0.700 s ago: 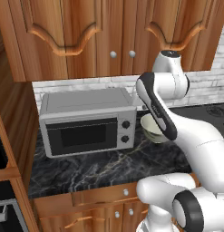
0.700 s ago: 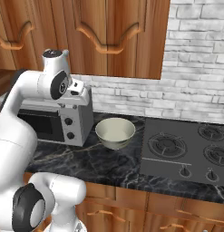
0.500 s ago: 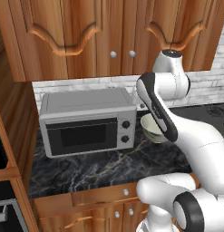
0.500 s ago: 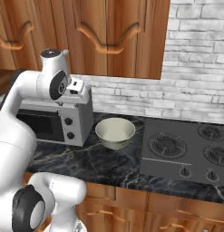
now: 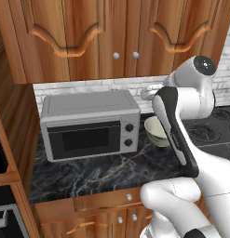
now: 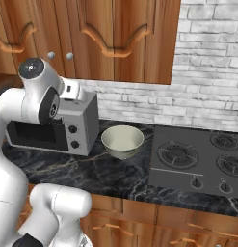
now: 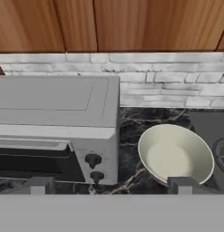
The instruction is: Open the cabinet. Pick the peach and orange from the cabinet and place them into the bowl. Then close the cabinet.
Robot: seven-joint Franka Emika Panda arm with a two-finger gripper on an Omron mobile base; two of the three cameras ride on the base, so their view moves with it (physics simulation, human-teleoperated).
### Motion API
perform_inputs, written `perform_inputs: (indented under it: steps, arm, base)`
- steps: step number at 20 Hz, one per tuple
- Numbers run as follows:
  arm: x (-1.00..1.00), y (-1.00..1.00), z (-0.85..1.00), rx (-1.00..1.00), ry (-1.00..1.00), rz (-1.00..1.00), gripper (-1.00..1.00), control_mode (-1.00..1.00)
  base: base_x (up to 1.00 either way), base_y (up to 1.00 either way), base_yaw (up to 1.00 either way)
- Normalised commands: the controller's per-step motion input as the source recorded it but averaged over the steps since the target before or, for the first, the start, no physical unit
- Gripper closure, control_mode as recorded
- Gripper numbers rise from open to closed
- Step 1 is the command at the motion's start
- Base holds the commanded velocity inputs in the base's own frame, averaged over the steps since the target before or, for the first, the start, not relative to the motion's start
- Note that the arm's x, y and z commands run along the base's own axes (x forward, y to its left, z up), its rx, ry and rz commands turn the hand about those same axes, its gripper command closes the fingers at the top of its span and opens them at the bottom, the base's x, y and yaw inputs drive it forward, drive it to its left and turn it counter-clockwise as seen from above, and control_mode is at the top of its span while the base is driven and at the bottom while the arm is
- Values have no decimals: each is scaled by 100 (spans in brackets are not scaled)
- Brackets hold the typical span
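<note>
Glossy white Franka arm (image 5: 191, 139) at right of the left base view, rounded bulbous links, black bands at joints, dark round cap on the topmost joint, small dark finger tips (image 7: 41, 185)

My arm (image 5: 174, 125) tips a touch back from the cabinet (image 5: 111, 37), and my wrist sits slightly higher than half a second ago.

Above my worktop (image 6: 115, 171) the cabinet (image 5: 98, 37) hangs shut, both arched reddish-brown doors flush, silver knobs side by side. My pale cream-green bowl (image 7: 176, 155) sits upright and empty on the dark marble, just beside the microwave (image 5: 91, 123).
</note>
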Motion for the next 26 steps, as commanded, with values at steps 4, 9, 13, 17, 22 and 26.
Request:
perform_inputs:
  steps: [4,9,13,17,22,26]
  arm:
    - [-46,0,45,6,-43,0,-100,-100]
    - [-46,0,38,1,-43,0,-100,-100]
    - [-40,0,28,0,-40,0,-100,-100]
    - [-24,0,5,1,-23,0,-100,-100]
    - [-7,3,34,0,-23,0,-100,-100]
    - [3,18,42,0,-15,0,-100,-100]
  base:
    - [0,0,0]
    - [0,0,0]
    - [0,0,0]
    - [0,0,0]
    - [0,0,0]
    - [0,0,0]
